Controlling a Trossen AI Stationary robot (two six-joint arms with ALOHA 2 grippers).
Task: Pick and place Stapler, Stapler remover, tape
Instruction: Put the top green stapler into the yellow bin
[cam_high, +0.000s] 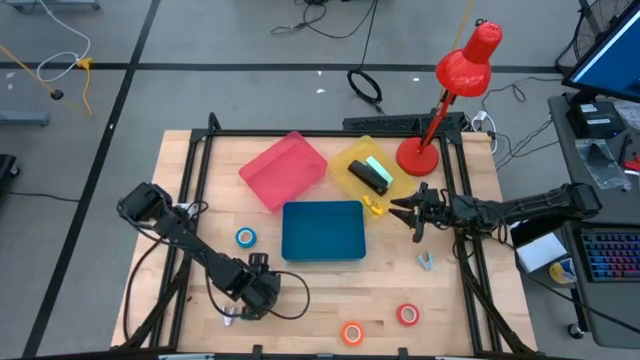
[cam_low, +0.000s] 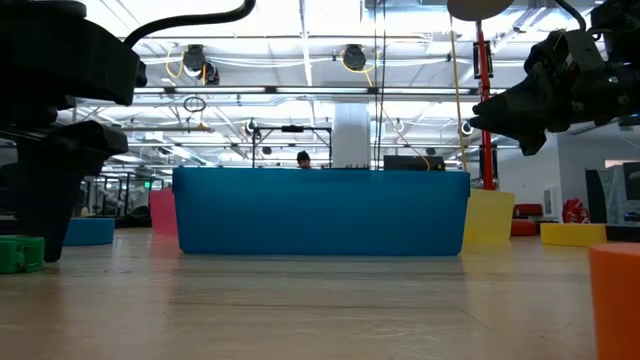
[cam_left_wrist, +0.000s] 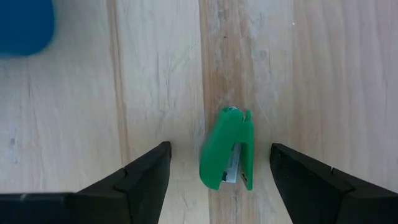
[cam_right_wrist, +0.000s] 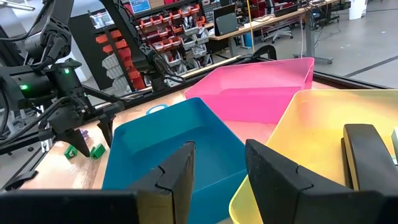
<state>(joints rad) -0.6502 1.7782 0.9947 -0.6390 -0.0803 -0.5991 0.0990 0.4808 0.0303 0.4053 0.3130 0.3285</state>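
Note:
A small green staple remover lies flat on the wooden table, near its front left. My left gripper (cam_high: 250, 298) points down over it and is open, one finger on either side (cam_left_wrist: 219, 147), touching nothing. A black stapler (cam_high: 370, 178) lies in the yellow tray (cam_high: 345, 160). A pale blue staple remover (cam_high: 426, 262) lies on the table right of the blue tray (cam_high: 323, 230). A blue tape roll (cam_high: 246, 237), an orange one (cam_high: 352, 333) and a red one (cam_high: 407, 315) lie flat on the table. My right gripper (cam_high: 415, 215) hovers level beside the yellow tray, open and empty (cam_right_wrist: 219, 168).
A pink tray (cam_high: 283, 170) stands at the back, left of the yellow one. A red desk lamp (cam_high: 445, 100) stands at the back right corner. A black frame (cam_high: 200, 150) runs along the table's edges. Bare wood lies between the blue tray and the front edge.

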